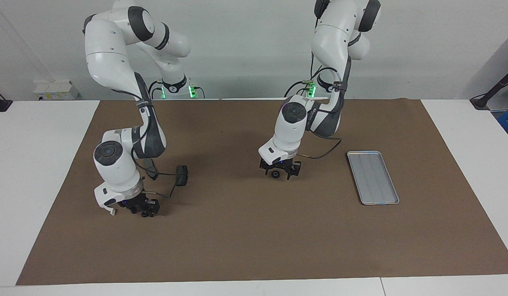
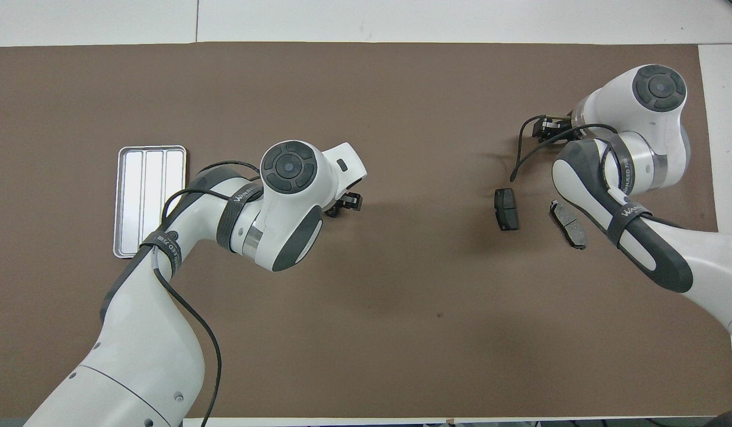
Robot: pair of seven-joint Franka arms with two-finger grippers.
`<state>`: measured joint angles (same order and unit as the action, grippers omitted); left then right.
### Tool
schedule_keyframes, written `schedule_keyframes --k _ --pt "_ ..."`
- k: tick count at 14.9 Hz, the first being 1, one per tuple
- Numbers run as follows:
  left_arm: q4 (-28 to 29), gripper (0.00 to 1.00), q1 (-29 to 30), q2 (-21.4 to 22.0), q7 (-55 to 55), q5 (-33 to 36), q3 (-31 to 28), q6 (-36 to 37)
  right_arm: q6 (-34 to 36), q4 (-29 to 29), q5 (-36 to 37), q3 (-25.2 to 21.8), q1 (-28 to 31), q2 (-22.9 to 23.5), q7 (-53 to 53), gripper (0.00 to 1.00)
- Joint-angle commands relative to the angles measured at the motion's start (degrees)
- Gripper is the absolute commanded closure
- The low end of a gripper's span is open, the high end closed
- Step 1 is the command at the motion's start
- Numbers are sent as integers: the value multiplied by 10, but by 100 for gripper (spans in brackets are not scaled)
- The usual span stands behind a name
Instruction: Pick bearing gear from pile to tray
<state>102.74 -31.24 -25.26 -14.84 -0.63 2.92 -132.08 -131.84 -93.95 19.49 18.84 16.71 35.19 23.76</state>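
Between left end effector (image 1: pixel 280 174) fingertips: bearing gear (image 1: pixel 274 174), on mat.

Legible text: one marking only, white lettering on dark strap bands around cable on each forearm, overhead view.
Left arm strap (image 2: pixel 242 196): reads roughly "WANJEED", up-arm from left gripper (image 2: pixel 342 204).
Right arm strap (image 2: pixel 629 209): same lettering, up-arm from right gripper (image 2: pixel 546 127); characters after it unreadable.
Tray, parts, table: no readable text.
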Motion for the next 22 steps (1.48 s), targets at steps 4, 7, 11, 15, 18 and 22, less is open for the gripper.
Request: schedule_keyframes --k 4,7,11,15,18,22 --pt "43 12 -15 26 1 9 -6 -23 -18 8 6 6 11 22 -2 100" --pt "61 12 -15 30 2 9 -6 -38 -12 9 6 6 11 21 -3 100" --pt "75 12 -15 33 4 9 -6 -52 115 59 8 12 2 2 -6 100" --pt "75 54 -22 32 0 9 -5 -59 339 147 8 66 -5 -59 -49 100" --pt "69 85 -22 30 -5 3 -5 -60 438 175 -8 112 -5 -113 -51 100" --pt "60 100 -14 33 -23 0 -6 -50 475 175 -100 125 -32 -165 91 100"
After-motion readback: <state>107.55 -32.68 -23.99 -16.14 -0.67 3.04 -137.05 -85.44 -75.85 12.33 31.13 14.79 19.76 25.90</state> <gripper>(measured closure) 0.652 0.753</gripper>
